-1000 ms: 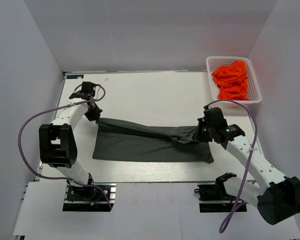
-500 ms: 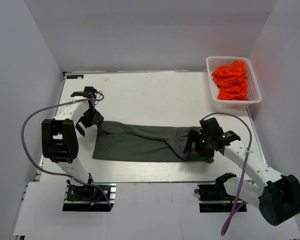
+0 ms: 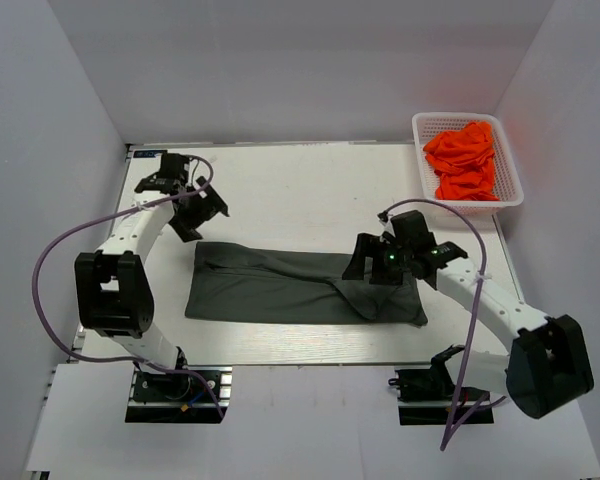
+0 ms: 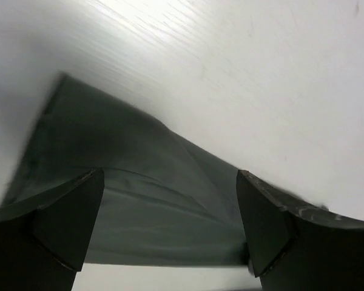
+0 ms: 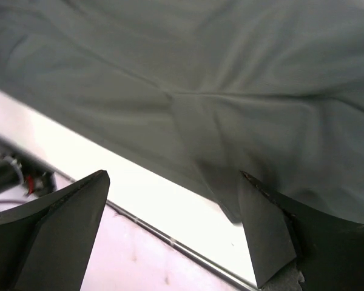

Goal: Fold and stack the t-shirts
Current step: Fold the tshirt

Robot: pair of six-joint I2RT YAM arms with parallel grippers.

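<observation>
A dark grey t-shirt (image 3: 300, 285) lies folded into a long band across the near half of the table. Bright orange t-shirts (image 3: 465, 160) are heaped in a white basket (image 3: 425, 185) at the far right. My left gripper (image 3: 202, 210) hovers open just beyond the band's far left corner. In the left wrist view the grey cloth (image 4: 145, 206) lies below my left gripper (image 4: 170, 227), which holds nothing. My right gripper (image 3: 368, 268) hangs open above the band's right part. The right wrist view shows creased cloth (image 5: 200, 79) ahead of my empty right gripper (image 5: 170, 233).
The table's near metal edge (image 5: 170, 239) runs just below the shirt's hem in the right wrist view. White walls enclose the table on three sides. Purple cables loop beside both arms.
Both grippers went from shut on the grey shirt's ends to open and lifted off. The left one drew back toward the far side, the right one shifted left. The shirt settled flat.
</observation>
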